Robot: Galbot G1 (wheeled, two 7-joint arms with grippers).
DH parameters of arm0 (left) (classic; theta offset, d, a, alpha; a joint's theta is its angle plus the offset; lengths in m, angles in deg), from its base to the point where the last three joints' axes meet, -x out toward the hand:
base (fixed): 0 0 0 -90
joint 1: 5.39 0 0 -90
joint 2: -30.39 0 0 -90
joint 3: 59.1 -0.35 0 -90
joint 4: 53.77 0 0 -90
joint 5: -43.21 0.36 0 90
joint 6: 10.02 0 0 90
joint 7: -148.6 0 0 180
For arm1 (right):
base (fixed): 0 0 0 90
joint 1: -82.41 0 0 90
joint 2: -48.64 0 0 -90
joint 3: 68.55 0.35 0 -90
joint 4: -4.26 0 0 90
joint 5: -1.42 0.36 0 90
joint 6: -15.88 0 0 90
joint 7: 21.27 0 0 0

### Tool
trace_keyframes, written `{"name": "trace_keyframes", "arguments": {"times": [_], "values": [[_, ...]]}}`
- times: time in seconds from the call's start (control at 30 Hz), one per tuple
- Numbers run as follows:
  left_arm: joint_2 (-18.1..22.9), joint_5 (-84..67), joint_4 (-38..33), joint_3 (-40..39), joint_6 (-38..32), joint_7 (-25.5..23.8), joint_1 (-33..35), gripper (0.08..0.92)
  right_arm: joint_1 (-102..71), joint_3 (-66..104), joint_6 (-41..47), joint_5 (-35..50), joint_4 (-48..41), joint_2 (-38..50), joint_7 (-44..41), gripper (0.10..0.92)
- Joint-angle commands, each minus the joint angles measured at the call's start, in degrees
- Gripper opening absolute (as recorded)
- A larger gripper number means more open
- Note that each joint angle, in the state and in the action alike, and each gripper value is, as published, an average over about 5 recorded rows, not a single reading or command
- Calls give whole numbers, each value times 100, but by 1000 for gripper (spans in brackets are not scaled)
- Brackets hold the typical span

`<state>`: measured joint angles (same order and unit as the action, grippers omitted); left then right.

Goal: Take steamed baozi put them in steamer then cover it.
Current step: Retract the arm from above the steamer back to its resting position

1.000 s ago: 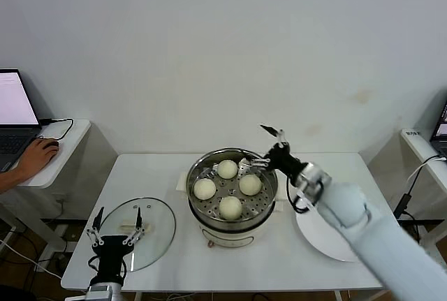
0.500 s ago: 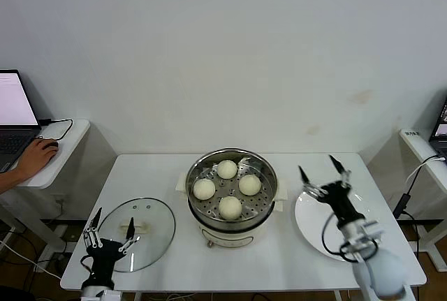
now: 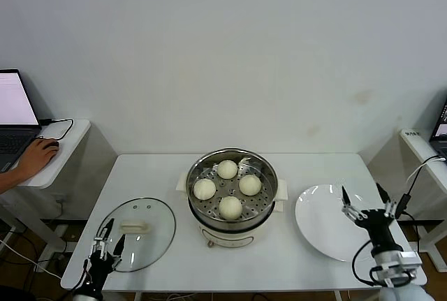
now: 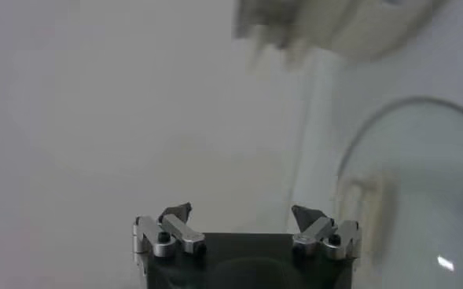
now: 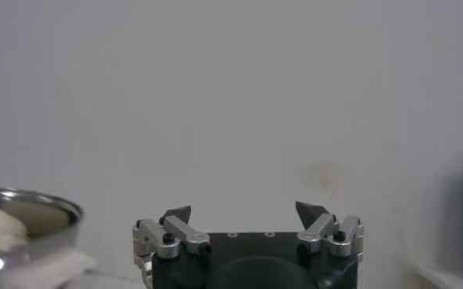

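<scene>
Several cream-white baozi (image 3: 230,207) sit on the perforated tray inside the shiny steel steamer (image 3: 231,163) at the table's middle. The clear glass cover (image 3: 148,218) with its white bar handle lies flat on the table at the front left; it also shows in the left wrist view (image 4: 420,196). My left gripper (image 3: 106,240) is open and empty, low at the front left edge, just before the cover. My right gripper (image 3: 363,200) is open and empty at the front right, over the white plate (image 3: 321,224). The steamer's rim shows in the right wrist view (image 5: 27,203).
A side table at the far left holds a laptop (image 3: 14,109), and a person's hand (image 3: 35,158) rests on a mouse there. Another table edge with cables (image 3: 419,168) stands at the far right.
My right arm has drawn back from the steamer to the front right edge over the plate. My left gripper has sunk lower towards the front left table edge.
</scene>
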<state>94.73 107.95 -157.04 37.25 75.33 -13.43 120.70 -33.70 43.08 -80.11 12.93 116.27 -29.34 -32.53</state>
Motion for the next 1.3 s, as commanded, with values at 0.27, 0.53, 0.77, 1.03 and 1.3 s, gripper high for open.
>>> {"name": "trace_keyframes", "arguments": {"times": [0.27, 0.53, 0.77, 1.03, 1.3], "values": [[-356, 1012, 1446, -622, -76, -84, -1433, 823, -471, 581, -56, -207, -29, -378, 17, 823], [-369, 910, 1700, -719, -114, -122, -1883, 823, -467, 532, -99, -324, -132, -409, 7, 823], [-346, 823, 1943, -773, -179, -137, -2202, 823, -466, 508, -105, -371, -184, -382, -16, 823], [-295, 670, 2041, -792, -276, -151, -2182, 814, -419, 467, -113, -427, -306, -370, -58, 823], [-256, 623, 2246, -783, -475, -131, -2232, 630, -405, 365, -112, -477, -334, -354, -84, 822]]}}
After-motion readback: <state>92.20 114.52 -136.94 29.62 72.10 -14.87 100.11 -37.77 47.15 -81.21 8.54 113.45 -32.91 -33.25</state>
